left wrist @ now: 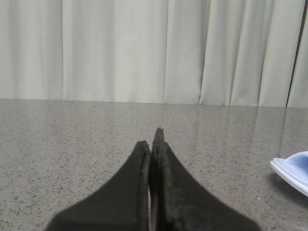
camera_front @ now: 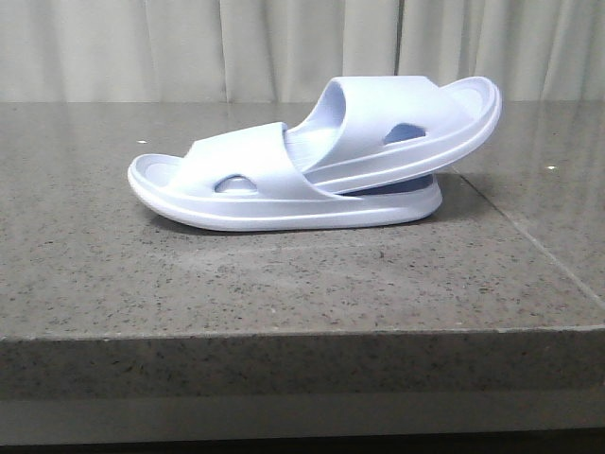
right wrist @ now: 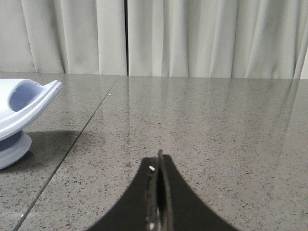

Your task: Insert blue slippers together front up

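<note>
Blue slippers (camera_front: 312, 161) nested whole on table (camera_front: 284, 284) in front view only; wrist-view tools (left wrist: 153, 139) (right wrist: 159, 161) closed, empty.

The blue slippers (camera_front: 312, 170) are a pale lavender-blue all over, deeper blue inside the oval cut-outs and under the raised toe; the table (camera_front: 284, 284) is grey stone speckled dark and light. Beyond the black fingers (left wrist: 171, 192) of both grippers hangs a plain off-white pleated curtain (left wrist: 144, 48).

The front view looks level across the table (camera_front: 284, 284). Both wrist views sit low behind closed fingers, facing the curtain (left wrist: 144, 48); each catches the slippers (camera_front: 312, 161) sideways.
</note>
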`<state>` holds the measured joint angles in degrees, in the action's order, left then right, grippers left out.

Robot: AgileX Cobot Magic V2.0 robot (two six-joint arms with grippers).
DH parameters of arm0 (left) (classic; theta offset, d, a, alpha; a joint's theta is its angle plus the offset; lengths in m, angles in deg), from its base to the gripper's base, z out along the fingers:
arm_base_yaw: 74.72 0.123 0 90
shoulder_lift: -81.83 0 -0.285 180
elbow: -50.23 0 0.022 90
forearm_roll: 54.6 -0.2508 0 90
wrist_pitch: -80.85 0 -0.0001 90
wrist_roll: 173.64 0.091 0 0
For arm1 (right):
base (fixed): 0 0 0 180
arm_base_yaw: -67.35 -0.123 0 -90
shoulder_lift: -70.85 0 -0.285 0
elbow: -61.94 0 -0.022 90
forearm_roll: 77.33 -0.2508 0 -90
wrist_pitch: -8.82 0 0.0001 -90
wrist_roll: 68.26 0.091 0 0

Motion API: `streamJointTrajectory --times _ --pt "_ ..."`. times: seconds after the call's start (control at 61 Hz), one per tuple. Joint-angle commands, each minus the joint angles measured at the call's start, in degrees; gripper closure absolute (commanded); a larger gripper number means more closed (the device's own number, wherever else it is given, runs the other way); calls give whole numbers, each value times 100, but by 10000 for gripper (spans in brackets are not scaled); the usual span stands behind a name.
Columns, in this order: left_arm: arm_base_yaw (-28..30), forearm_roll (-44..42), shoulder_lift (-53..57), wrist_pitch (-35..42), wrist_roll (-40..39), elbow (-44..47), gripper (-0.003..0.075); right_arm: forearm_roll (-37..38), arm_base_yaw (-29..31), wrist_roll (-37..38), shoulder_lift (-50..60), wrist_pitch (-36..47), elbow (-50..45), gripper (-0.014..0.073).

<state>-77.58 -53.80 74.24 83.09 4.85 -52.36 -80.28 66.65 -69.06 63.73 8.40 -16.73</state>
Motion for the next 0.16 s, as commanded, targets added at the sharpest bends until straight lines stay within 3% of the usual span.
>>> streamJointTrajectory --times 0.0,0.148 --pt "20 42 93 506 -35 30 741 61 21 1 84 508 24 712" --pt "20 42 93 506 -35 30 741 61 21 1 84 508 24 712"
